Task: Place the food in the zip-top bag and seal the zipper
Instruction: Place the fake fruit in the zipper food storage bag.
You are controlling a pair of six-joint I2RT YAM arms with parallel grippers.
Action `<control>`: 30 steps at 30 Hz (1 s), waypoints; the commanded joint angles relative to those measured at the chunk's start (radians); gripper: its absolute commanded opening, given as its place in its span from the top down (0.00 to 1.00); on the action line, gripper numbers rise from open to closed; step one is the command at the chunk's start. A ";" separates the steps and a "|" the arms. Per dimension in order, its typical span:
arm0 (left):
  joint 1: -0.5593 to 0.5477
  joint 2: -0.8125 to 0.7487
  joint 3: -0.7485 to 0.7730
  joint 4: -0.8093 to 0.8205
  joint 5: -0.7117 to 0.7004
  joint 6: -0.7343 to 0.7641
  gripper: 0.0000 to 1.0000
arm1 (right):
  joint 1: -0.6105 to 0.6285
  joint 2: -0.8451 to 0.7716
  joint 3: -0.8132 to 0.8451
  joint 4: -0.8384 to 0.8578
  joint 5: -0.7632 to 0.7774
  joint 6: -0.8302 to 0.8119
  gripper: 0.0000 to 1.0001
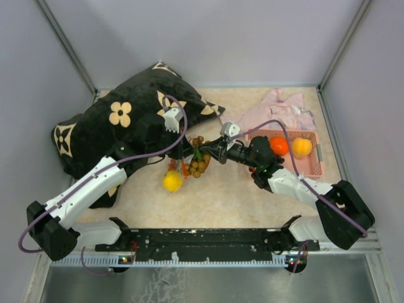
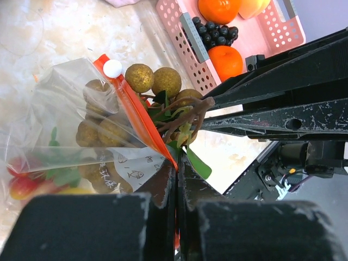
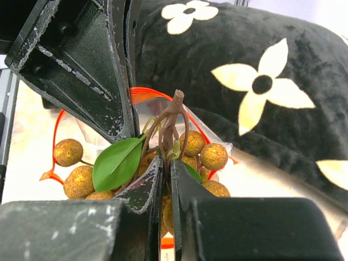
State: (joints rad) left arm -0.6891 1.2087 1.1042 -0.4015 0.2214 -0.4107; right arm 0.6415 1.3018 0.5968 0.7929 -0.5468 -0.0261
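The clear zip-top bag [image 2: 70,136] is held up over mid-table with its orange-red zipper [image 2: 136,117] and white slider. My left gripper [image 2: 178,166] is shut on the zipper strip. My right gripper [image 3: 166,163] is shut on the stem of the brownish-green grape bunch [image 3: 198,147], which hangs at the bag's mouth [image 1: 199,163], partly inside. Red fruits and something yellow show through the bag at lower left in the left wrist view. The yellow lemon [image 1: 172,182] sits in the bag. Oranges [image 1: 279,146], dark grapes [image 2: 217,32] and a yellow-orange fruit [image 1: 302,148] are in the pink basket [image 1: 312,165].
A black pillow with cream flowers [image 1: 120,126] lies at the back left, right behind the bag. A pale pink cloth [image 1: 278,110] lies behind the basket at the back right. Grey walls enclose the table on three sides.
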 commanded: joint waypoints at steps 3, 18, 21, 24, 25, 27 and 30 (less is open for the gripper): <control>-0.002 -0.022 -0.016 0.127 0.022 -0.068 1.00 | 0.012 -0.068 0.061 -0.101 0.022 0.006 1.00; -0.029 0.062 0.039 0.206 0.004 -0.172 1.00 | 0.011 -0.386 0.114 -0.469 0.365 -0.127 1.00; -0.027 0.042 -0.016 0.182 -0.076 -0.150 1.00 | 0.011 -0.386 0.096 -0.454 0.322 -0.132 1.00; -0.023 0.041 -0.045 0.130 -0.152 -0.124 1.00 | 0.011 -0.366 0.051 -0.371 0.294 -0.115 1.00; -0.023 0.043 -0.049 0.115 -0.177 -0.113 0.99 | 0.011 -0.354 0.042 -0.344 0.287 -0.106 1.00; -0.021 0.048 -0.057 0.096 -0.220 -0.091 0.98 | 0.012 -0.324 0.021 -0.285 0.268 -0.086 1.00; -0.020 0.056 -0.056 0.083 -0.241 -0.065 0.96 | 0.013 -0.271 0.001 -0.195 0.228 -0.060 1.00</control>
State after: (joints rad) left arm -0.7109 1.2705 1.0546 -0.2821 0.0650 -0.5266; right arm 0.6460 0.9787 0.6128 0.4274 -0.2798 -0.1104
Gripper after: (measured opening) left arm 0.029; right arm 0.014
